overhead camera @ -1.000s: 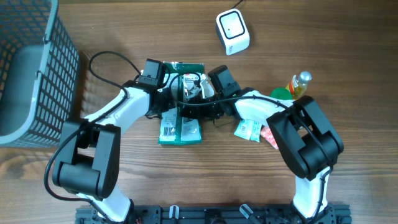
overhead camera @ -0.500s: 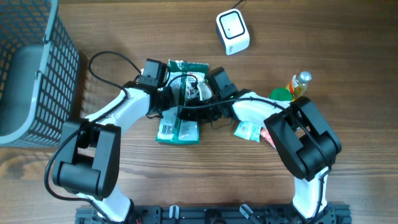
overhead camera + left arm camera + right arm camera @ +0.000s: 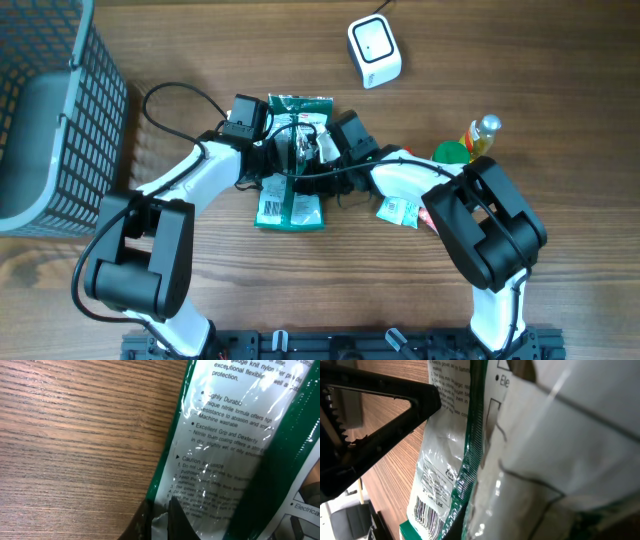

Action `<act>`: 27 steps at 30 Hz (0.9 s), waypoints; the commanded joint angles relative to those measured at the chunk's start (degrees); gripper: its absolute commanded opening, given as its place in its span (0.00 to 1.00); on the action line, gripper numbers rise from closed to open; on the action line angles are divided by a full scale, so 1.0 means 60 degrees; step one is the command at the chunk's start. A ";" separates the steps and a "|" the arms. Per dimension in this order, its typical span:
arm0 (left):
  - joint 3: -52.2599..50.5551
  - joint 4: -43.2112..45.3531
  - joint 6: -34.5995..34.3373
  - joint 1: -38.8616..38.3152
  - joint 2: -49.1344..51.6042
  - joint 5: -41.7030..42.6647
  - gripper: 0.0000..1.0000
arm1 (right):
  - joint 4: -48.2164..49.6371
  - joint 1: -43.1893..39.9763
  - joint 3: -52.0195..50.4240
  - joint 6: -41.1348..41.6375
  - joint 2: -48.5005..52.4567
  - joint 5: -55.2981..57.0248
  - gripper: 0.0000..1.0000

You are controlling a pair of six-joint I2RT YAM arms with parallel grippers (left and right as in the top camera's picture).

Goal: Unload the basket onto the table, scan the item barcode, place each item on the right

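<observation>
Wood table [image 3: 350,290]: right gripper [image 3: 322,148] just clamped onto packet [image 3: 290,210], left gripper [image 3: 272,152] clamped too; probably ready to lift toward far scanner [image 3: 374,50].

Bright even light, soft shadows; wrist cams show glare on glove packet [image 3: 235,435] film, near parts prob. blurred

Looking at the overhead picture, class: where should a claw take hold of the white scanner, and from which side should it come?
Probably from above, closing on its two flat side walls. The scanner is a small rounded box standing free on the table, turned slightly; its cable leaves the far end, so keep off that end.
</observation>
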 commanded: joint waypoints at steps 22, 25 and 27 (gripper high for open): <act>0.0047 -0.0047 -0.0018 0.1967 -0.2095 -0.0820 1.00 | -0.4317 -0.0685 0.2237 -0.4878 -0.1304 0.1679 0.04; 0.0047 -0.0044 -0.0018 0.1967 -0.2095 -0.0820 1.00 | -0.6426 -0.0732 0.3880 -0.7315 -0.2098 0.3457 0.04; 0.0047 -0.0047 -0.0018 0.1967 -0.2095 -0.0820 1.00 | -0.7114 -0.0732 0.4630 -0.8783 -0.2419 0.4164 0.04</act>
